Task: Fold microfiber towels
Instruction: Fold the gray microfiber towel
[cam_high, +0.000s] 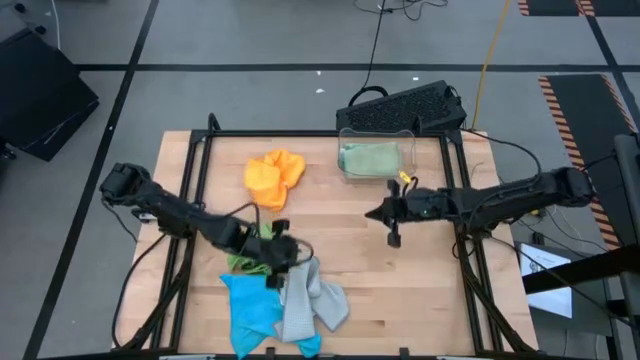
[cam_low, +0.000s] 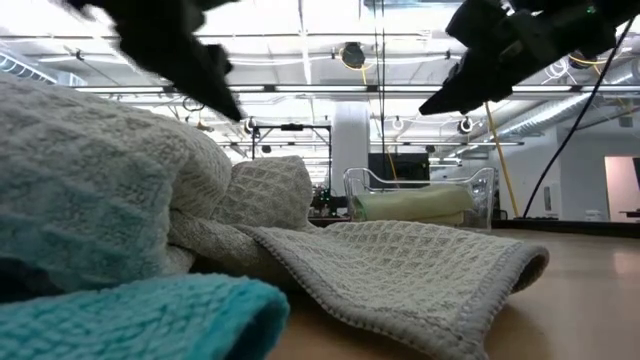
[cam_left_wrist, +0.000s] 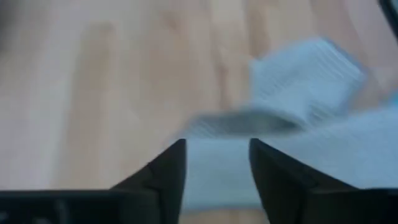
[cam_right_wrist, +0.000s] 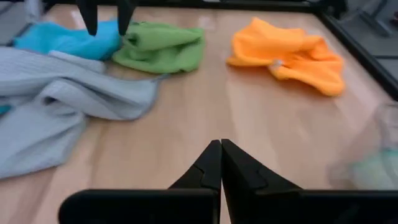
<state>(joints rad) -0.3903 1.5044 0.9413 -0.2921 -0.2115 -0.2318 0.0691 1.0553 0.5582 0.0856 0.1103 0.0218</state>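
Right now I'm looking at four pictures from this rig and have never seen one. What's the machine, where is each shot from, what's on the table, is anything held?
Two dark robot arms work at a wooden table. One picture looks straight down, one sits at table height, and one rides on each wrist.

On the table: an orange towel, a green towel, a blue towel and a grey towel. A clear bin at the far edge holds a pale green towel.

The left claw is open above the grey towel, holding nothing. The right claw is shut and empty, above bare wood.
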